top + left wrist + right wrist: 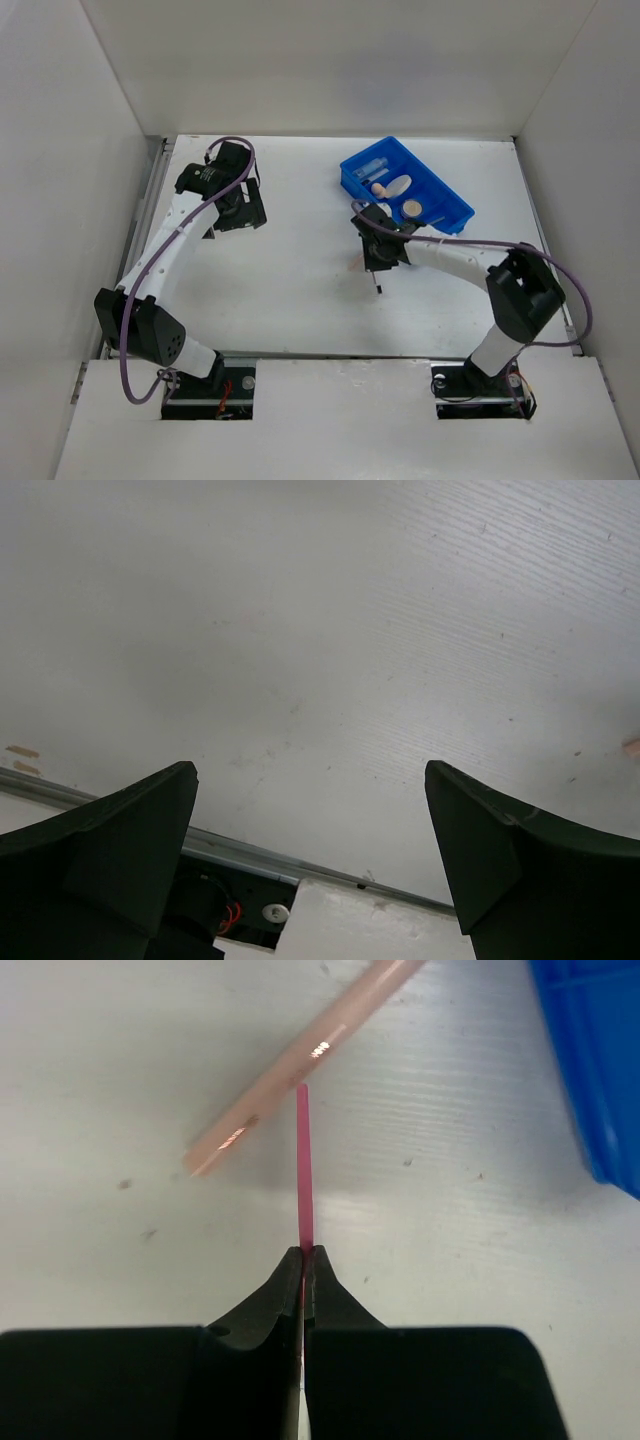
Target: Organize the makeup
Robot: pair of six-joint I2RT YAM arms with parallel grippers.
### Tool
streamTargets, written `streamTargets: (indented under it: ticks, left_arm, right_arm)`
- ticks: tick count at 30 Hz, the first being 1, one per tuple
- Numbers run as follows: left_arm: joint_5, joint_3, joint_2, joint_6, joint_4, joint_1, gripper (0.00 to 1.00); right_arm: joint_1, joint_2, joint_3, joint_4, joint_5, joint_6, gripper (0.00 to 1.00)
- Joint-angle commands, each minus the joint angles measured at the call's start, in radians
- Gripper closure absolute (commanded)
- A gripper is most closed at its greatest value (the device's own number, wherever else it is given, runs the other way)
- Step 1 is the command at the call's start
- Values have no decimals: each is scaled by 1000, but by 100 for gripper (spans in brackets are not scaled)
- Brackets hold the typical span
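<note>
My right gripper (pixel 304 1252) is shut on a thin pink pencil (pixel 303 1175), which sticks straight out ahead of the closed jaws just above the table. In the top view this gripper (pixel 375 258) is just left of the blue tray's near end, and the pencil's dark end (pixel 379 286) pokes out below it. A thicker pale pink pencil (pixel 300 1065) lies slanted on the table just beyond the held one. A clear tube (pixel 372 165), beige sponge (pixel 380 188), cream pad (pixel 399 184) and round compact (pixel 412 208) lie in the tray. My left gripper (pixel 240 212) is open and empty (pixel 310 770).
The blue divided tray (pixel 450 196) stands at the back right, and its corner shows in the right wrist view (pixel 595 1060). White walls close in the table on three sides. A metal rail (pixel 300 865) runs along the table's near edge by the left arm's base.
</note>
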Motion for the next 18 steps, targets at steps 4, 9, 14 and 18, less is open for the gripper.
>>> streamTargets:
  ticks: [4,9,14,18]
  left_arm:
    - [-10,47,-4,3,-15,5,4]
    - [-10,47,-13,3,-15,5,4]
    - [-10,47,-14,3,-24,5,4]
    - [-10,47,-14,3,-24,5,4]
  right_arm:
    - [-22,-170,179,-117,110,74,100]
    - [-241,-205,181,-65,64,171,100]
    - [-417,-207,161,26,13,260,100]
    - [-526,-154,151,73,-22,292,100]
